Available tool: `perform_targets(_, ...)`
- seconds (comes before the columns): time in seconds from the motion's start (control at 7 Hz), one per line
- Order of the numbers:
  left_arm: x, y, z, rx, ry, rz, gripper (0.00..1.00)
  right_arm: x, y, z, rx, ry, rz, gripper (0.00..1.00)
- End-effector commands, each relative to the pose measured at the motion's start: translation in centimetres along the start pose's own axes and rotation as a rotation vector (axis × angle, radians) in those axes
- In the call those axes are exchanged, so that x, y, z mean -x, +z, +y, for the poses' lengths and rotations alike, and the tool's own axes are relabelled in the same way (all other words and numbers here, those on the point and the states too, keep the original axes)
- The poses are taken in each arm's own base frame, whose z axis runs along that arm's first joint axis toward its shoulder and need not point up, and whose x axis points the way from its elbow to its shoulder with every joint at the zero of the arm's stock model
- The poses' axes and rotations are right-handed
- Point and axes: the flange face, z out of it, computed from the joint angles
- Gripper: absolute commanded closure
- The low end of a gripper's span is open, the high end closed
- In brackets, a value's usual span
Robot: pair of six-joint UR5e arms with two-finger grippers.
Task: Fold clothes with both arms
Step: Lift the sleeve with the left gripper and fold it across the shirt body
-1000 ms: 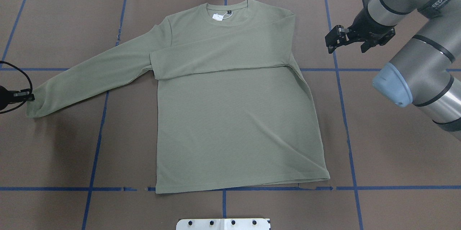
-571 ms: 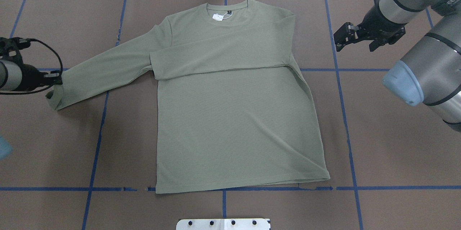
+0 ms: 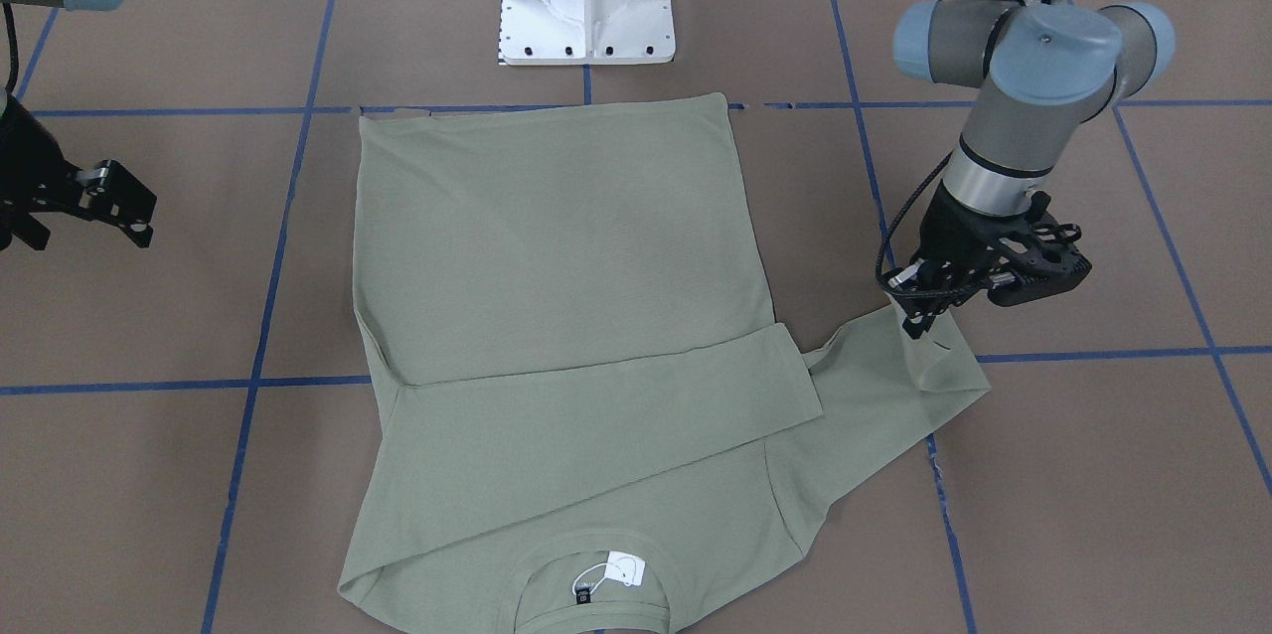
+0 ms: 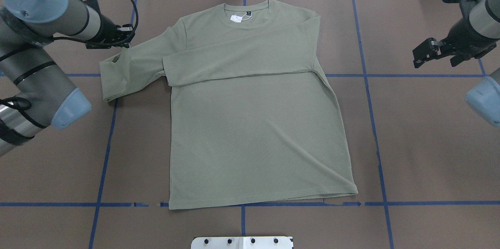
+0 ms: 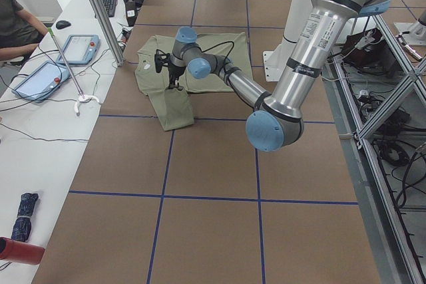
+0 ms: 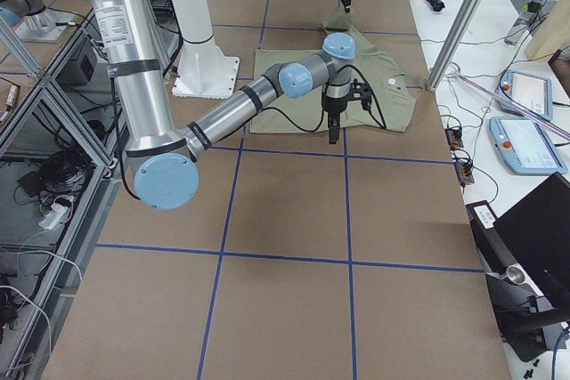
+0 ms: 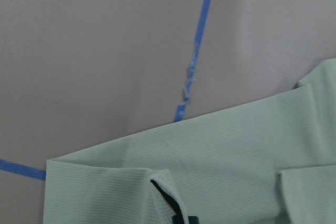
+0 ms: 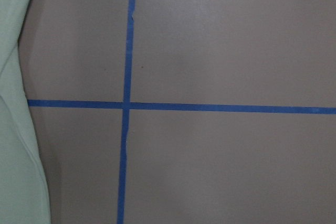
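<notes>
Shirt (image 4: pixel 254 132): being kept flat at the centre of the brown desk (image 4: pixel 410 143) in the overhead view, collar toward the top edge, one sleeve lying folded across the chest.
Left tool (image 4: pixel 125 43): clenched on the other sleeve (image 4: pixel 133 65), which is being pinched near its cuff at the upper left.
Right tool (image 4: pixel 421 56): being held released and empty over bare desk at the right edge, well apart from the shirt.
</notes>
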Motion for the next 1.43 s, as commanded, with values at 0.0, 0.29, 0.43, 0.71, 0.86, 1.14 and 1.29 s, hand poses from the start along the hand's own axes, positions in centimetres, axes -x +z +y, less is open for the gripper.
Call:
perform_targets(0.0, -10.1, -4.5, -1.2, 0.027, -0.127, 0.117, 1.0, -6.0, 0.3, 1.5, 0.034, -0.008, 0.003, 0.0)
perform_targets(0.29, -20.2, -8.3, -1.9, 0.089, -0.322, 0.216, 1.0, -9.0, 0.5, 2.2, 0.047, -0.013, 0.011, 0.0)
perform_targets(0.43, -25.1, -10.6, -0.5, 0.127, -0.404, 0.292, 1.0, -9.9, 0.7, 2.5, 0.052, -0.017, 0.019, 0.0)
perform_targets(0.71, -33.2, -5.8, 7.3, 0.231, -0.497, 0.355, 1.0, -10.1, 0.8, 2.5, 0.051, -0.013, 0.022, 0.0)
perform_targets(0.86, -34.0, -2.4, 9.6, 0.221, -0.52, 0.383, 1.0, -10.3, 1.0, 2.5, 0.056, -0.007, 0.024, 0.0)
perform_targets(1.14, -34.0, 1.7, 11.1, 0.177, -0.525, 0.381, 1.0, -10.2, 1.1, 2.4, 0.057, -0.002, 0.023, 0.0)
perform_targets(1.29, -34.7, 2.6, 12.0, 0.185, -0.519, 0.394, 1.0, -10.2, 1.1, 2.4, 0.058, -0.001, 0.023, 0.0)
